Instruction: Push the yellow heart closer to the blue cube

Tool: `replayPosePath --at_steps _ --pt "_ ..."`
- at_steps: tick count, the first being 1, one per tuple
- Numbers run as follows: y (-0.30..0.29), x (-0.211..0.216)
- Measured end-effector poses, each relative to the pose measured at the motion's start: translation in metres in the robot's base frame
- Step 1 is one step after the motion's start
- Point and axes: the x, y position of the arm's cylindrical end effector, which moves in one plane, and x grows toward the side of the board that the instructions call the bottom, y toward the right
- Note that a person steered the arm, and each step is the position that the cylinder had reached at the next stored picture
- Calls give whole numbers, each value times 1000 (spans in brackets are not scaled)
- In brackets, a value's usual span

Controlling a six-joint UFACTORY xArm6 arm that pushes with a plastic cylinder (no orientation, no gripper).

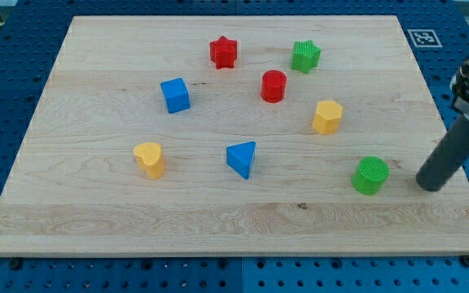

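The yellow heart (150,159) lies on the wooden board (96,220) at the view's left, below and a little left of the blue cube (175,94). The two are apart by roughly two block widths. My tip (431,185) rests on the board at the far right, just right of the green cylinder (370,175), far from both the heart and the cube.
A blue triangle (243,158) sits right of the heart. A red star (223,52), a red cylinder (273,85), a green star (305,56) and a yellow hexagon (327,116) lie in the upper middle and right. The board's right edge is close to my tip.
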Motion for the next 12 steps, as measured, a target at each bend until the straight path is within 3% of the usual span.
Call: replayPosePath --at_steps 2,5,7,12 --pt "-92 64" --pt "-296 62" --pt "-323 20" --pt "-357 -29"
